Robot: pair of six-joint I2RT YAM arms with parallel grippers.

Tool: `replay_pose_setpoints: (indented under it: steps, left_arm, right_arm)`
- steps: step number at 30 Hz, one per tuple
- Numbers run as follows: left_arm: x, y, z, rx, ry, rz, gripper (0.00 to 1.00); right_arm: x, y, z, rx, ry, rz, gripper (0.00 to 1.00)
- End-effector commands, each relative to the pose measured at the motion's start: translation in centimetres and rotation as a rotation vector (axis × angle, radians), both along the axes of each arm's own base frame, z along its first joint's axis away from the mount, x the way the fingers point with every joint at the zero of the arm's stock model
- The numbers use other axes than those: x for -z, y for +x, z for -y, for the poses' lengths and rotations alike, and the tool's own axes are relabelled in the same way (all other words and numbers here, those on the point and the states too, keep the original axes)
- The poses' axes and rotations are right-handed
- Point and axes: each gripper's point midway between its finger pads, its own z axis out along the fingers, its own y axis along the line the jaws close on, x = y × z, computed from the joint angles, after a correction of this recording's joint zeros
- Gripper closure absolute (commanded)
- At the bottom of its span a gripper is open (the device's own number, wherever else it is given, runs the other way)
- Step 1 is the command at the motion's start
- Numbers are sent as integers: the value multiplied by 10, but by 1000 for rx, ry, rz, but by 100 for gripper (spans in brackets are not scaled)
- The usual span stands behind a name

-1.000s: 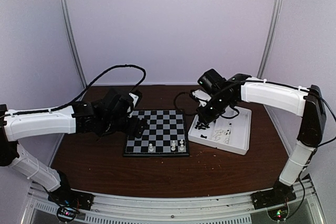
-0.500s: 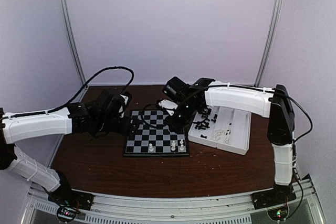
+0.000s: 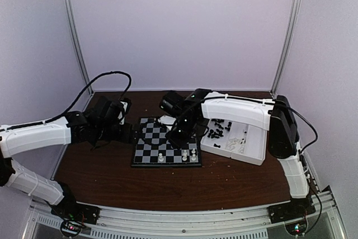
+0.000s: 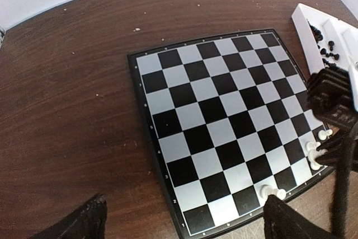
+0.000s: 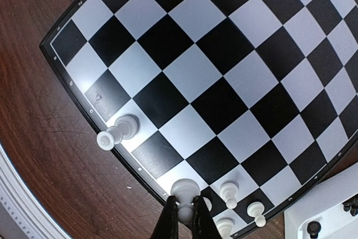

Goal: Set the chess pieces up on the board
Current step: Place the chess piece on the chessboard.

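Chess piece (image 5: 184,190) in right gripper (image 5: 185,216), unseen overhead

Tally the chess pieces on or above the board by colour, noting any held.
White plastic chess pieces standing on the black-and-pale-grey checkered board: 5
White plastic piece held in the right fingers: 1
Black pieces on the board: 0
Total: 6

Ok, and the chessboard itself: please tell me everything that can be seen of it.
The chessboard is a flat square of black and pale squares, with a thin black edge carrying small white marks. It lies on the brown table, close beside the white tray. A few white pieces stand along its near edge; the other squares are bare. The right gripper, shut on another white piece, is above that edge.
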Motion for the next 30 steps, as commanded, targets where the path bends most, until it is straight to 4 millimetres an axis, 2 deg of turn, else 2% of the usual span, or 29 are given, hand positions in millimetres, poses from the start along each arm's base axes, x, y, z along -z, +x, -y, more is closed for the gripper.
replay_pose_setpoints:
  steps: [1, 9, 24, 30]
  left_arm:
    - [-10, 4, 0, -11, -45, 30, 2]
    - [-10, 4, -1, -10, -42, 30, 2]
    - [-8, 6, 0, -6, -29, 27, 2]
    - [-3, 6, -1, -10, -19, 17, 2]
  right_arm:
    - [11, -3, 3, 6, -75, -5, 95]
    - [29, -1, 9, 11, -155, -3, 95]
    - [48, 6, 10, 14, -202, 9, 94]
    - [49, 9, 11, 15, -216, 24, 94]
